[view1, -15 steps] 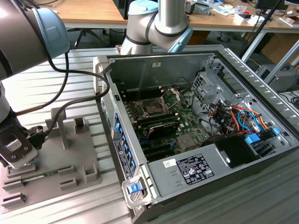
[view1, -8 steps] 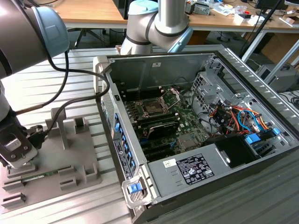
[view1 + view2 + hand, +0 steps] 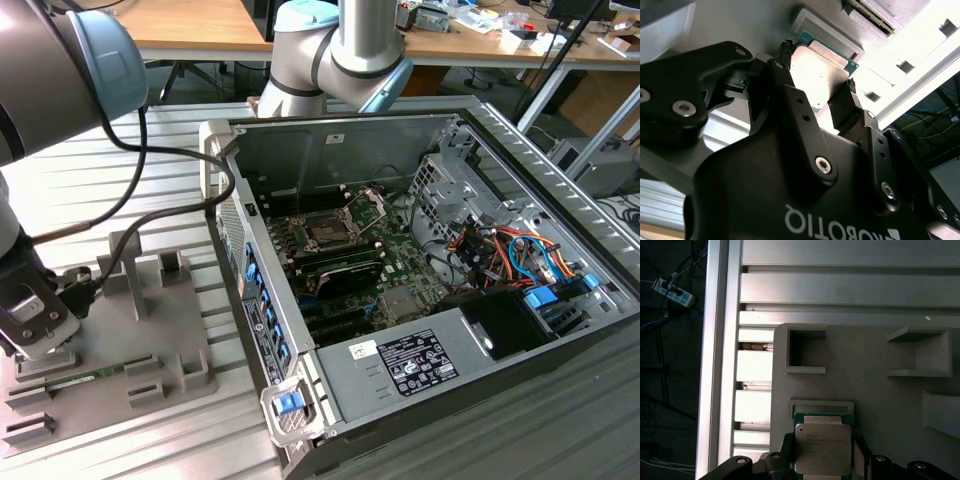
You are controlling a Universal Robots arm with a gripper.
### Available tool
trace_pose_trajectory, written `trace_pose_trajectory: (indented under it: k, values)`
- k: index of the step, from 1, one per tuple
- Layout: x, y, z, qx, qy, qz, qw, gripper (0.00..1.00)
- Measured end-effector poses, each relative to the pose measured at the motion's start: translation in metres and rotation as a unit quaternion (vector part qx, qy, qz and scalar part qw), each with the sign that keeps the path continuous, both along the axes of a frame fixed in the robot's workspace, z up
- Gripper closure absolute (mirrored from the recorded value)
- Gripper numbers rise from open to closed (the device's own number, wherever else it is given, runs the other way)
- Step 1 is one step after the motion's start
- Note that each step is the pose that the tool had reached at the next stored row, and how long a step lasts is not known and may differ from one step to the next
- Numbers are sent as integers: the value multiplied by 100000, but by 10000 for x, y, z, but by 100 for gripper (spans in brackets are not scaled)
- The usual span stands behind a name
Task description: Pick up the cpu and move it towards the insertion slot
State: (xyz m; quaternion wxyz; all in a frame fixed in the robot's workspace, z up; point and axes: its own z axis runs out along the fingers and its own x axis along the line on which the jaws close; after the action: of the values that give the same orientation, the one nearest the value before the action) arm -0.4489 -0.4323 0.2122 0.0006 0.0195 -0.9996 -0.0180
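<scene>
The cpu (image 3: 823, 447) is a silvery square chip with a thin green rim. It lies over a shallow square pocket of the grey plastic tray (image 3: 875, 385). My gripper (image 3: 823, 460) is shut on the cpu, one black finger (image 3: 790, 95) against each opposite edge of the cpu (image 3: 821, 64). In the exterior view my gripper (image 3: 42, 345) hangs low over the tray (image 3: 175, 335) at the exterior view's left, covering the chip. The insertion slot (image 3: 327, 231), with its dark centre and raised metal frame, sits on the green board inside the open computer case, well to the exterior view's right of the gripper.
The case wall (image 3: 250, 290) stands between tray and board. Upright tray posts (image 3: 130, 265) rise close to the gripper. Black cables (image 3: 150, 190) loop from the arm. Drive bays and coloured wires (image 3: 500, 250) fill the case's far side. A power supply (image 3: 420, 360) lies at its front.
</scene>
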Motion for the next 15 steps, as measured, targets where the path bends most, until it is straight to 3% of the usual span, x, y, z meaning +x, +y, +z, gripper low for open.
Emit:
trace_pose_trajectory:
  k: [15]
  values:
    - [0,0,50,-3,0,-3,100000,45]
